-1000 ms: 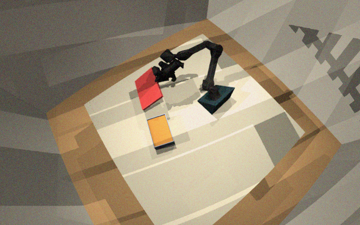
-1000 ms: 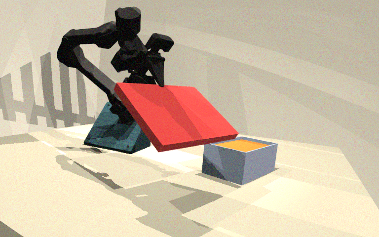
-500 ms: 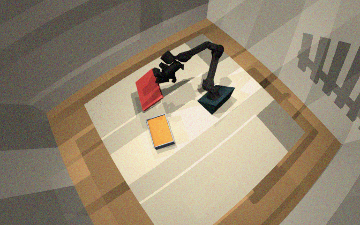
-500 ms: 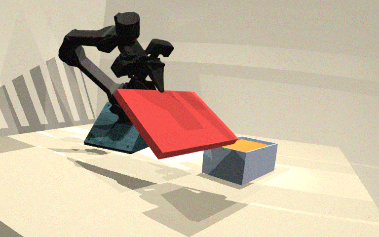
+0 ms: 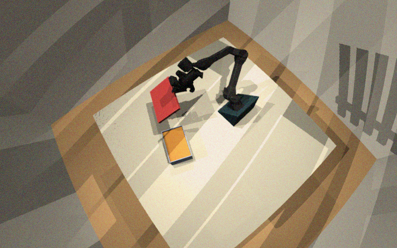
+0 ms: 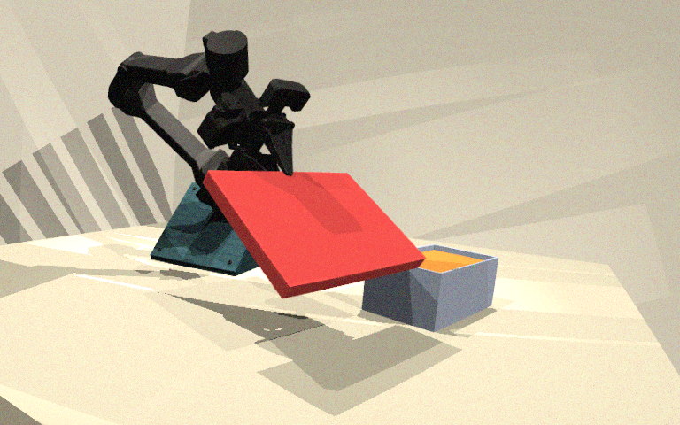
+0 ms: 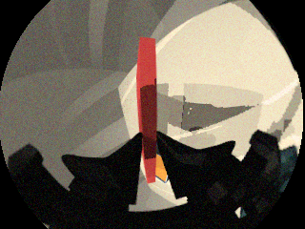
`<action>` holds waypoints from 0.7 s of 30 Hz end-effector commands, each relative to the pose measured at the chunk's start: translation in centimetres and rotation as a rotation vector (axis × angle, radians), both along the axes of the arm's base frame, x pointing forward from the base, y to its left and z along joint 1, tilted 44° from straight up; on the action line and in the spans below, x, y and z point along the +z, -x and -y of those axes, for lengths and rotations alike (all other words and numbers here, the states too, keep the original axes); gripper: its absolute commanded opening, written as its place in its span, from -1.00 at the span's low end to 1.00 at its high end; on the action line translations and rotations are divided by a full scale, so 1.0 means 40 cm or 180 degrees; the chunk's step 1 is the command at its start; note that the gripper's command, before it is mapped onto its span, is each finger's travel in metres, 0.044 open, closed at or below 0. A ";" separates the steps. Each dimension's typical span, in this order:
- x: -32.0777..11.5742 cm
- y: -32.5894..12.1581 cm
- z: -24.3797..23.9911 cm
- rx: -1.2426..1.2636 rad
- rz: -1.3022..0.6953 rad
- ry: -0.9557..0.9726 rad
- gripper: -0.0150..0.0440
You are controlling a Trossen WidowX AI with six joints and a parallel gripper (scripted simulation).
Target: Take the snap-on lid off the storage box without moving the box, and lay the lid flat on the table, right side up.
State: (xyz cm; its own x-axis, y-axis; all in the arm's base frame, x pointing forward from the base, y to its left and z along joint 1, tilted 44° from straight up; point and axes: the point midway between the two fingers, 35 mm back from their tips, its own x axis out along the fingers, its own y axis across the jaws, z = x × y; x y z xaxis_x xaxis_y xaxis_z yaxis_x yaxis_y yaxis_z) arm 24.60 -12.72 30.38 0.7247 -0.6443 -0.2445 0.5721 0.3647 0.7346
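Note:
The red lid [image 5: 163,106] [image 6: 320,225] [image 7: 147,72] is held in the air, steeply tilted, its upper edge at the fingers and its far edge hanging lower. My gripper [image 5: 172,85] [image 6: 288,173] [image 7: 149,134] is shut on that upper edge, with one finger on each side of the lid. The grey-blue storage box [image 6: 463,295] [image 5: 177,143] stands upright and open on the table, orange inside, beside the lid and apart from it in the top view. In the exterior view a lid corner overlaps the box's near rim in the view. A sliver of the orange shows in the wrist view [image 7: 161,168].
The dark teal arm base [image 5: 240,108] [image 6: 200,240] stands on the pale table top [image 5: 257,181] [image 6: 150,360]. A brown border [image 5: 85,175] runs around the pale area. Shadows of the lid and arm fall on the table below the lid.

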 end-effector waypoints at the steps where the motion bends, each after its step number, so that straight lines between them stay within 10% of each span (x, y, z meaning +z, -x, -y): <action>1: 0.002 -0.002 0.001 0.0041 0.0036 0.0009 -0.49; 21: -0.026 -0.003 0.028 0.0041 0.0038 0.0013 -0.49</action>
State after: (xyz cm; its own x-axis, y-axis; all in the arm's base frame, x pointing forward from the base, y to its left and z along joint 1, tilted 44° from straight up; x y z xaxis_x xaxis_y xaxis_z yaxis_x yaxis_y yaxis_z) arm 24.61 -13.87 29.24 0.7251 -0.6446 -0.2422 0.5703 0.3652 0.7358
